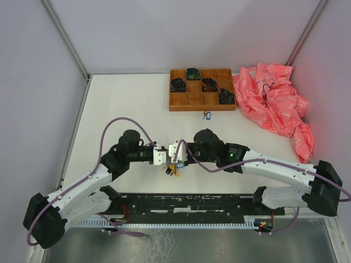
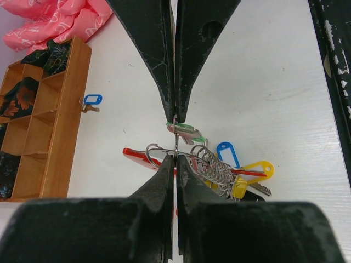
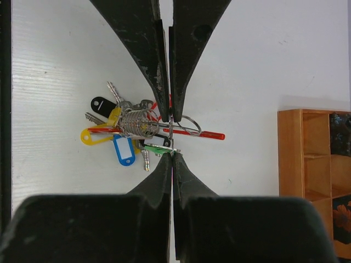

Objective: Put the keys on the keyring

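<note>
The keyring (image 2: 155, 149) is a thin wire ring carrying a curved red strap (image 2: 134, 155), a stack of small rings and blue (image 2: 226, 154), yellow (image 2: 258, 169) and black tags. My two grippers meet over it at mid-table. The left gripper (image 2: 176, 137) is shut on a wire loop of the keyring, seen edge-on. The right gripper (image 3: 171, 136) is also shut, pinching thin metal at the green-tagged key (image 3: 158, 148). In the top view the bunch (image 1: 174, 170) hangs just below both grippers (image 1: 162, 156) (image 1: 176, 152). Another key with a blue tag (image 1: 207, 115) lies loose.
A brown wooden compartment tray (image 1: 171, 93) holding dark coiled items (image 1: 193, 74) stands at the back, with the loose blue-tagged key just in front of it. Crumpled pink plastic (image 1: 274, 101) lies at the back right. A black rail (image 1: 186, 201) runs along the near edge.
</note>
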Robot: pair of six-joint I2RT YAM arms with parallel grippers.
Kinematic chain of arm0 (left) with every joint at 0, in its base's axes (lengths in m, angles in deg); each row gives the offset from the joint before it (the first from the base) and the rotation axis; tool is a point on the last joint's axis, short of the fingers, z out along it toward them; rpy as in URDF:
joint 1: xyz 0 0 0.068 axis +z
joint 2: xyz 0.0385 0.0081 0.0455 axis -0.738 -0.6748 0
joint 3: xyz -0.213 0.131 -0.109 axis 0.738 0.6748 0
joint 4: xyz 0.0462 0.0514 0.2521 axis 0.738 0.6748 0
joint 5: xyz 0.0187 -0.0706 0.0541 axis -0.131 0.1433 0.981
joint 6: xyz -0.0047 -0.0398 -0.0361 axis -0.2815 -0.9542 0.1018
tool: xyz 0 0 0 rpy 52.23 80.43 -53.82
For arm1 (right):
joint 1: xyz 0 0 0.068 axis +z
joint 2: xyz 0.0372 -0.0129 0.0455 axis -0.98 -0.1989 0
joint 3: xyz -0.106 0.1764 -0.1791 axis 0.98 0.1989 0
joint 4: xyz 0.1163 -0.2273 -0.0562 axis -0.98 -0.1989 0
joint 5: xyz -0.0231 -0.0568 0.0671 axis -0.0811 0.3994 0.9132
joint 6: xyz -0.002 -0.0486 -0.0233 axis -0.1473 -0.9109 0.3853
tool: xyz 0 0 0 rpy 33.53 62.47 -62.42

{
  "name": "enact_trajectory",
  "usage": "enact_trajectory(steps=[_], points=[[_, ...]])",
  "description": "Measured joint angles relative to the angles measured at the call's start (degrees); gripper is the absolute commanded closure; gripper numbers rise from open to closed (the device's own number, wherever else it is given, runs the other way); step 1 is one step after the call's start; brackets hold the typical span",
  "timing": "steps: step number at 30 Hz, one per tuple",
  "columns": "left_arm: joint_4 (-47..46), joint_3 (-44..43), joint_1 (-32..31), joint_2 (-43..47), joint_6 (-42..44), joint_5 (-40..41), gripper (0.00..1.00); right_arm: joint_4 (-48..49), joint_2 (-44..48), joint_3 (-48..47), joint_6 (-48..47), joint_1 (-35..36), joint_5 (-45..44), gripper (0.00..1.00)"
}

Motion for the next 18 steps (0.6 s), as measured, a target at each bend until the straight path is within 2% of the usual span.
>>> enact_trajectory(steps=[18], points=[[0.0, 0.0, 0.13, 0.22, -0.02, 0.24, 0.97, -1.22, -0.26, -0.68, 1.95, 0.11, 0.0, 0.99]])
